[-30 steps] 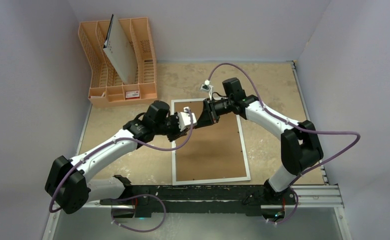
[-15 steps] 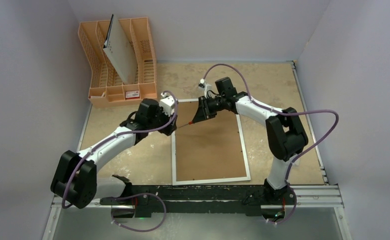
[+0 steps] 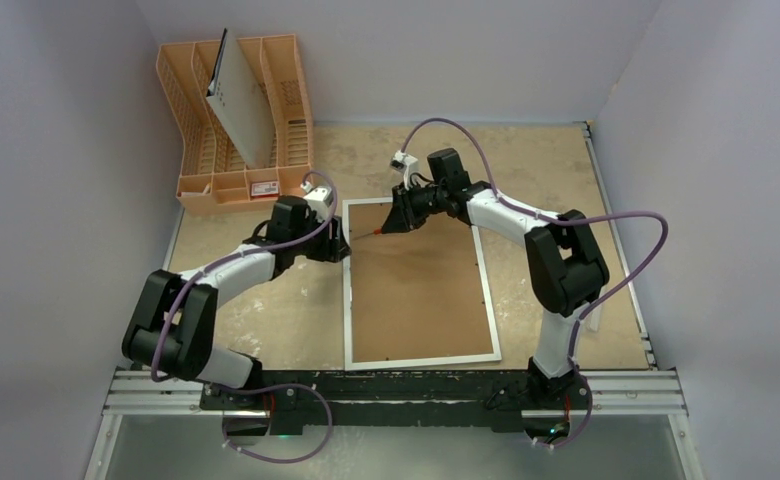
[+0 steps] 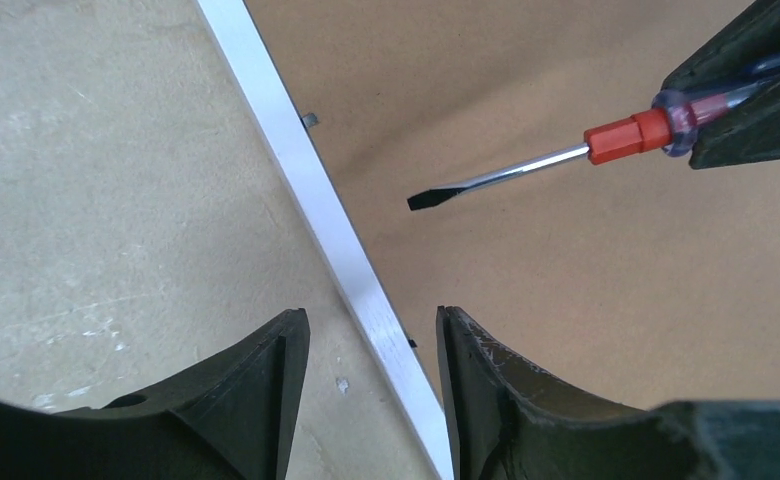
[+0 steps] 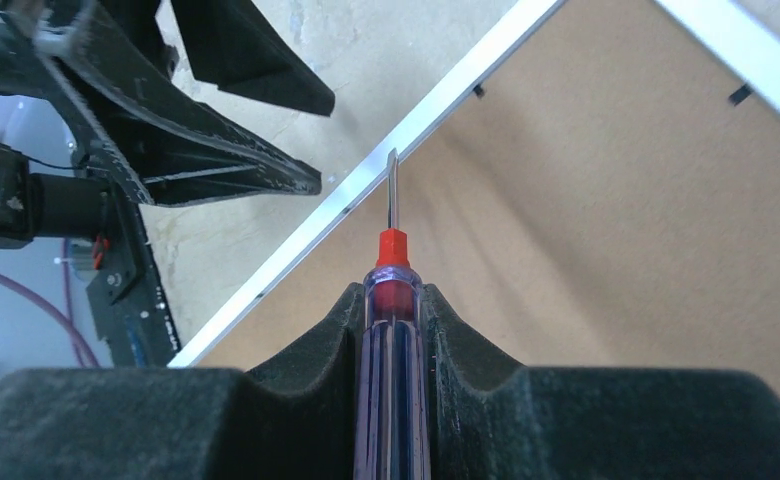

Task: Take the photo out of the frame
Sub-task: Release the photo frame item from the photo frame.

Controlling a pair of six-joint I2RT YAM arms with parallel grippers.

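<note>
one early step appeared to be in hand: freeing the brown back of the frame (image 3: 421, 300), which lay face down on the table (image 3: 256, 310) with its long axis running from the arms toward the far wall, the photo hidden, presumably beneath that back. the right gripper (image 5: 391, 300) pinched a screwdriver (image 5: 391, 245), its flat blade pointing at the left white border near the far corner, while the left gripper (image 4: 371, 318) stood spread, straddling that border. the next move likely called for levering a retaining tab (image 4: 309, 119) aside with the blade.
</note>
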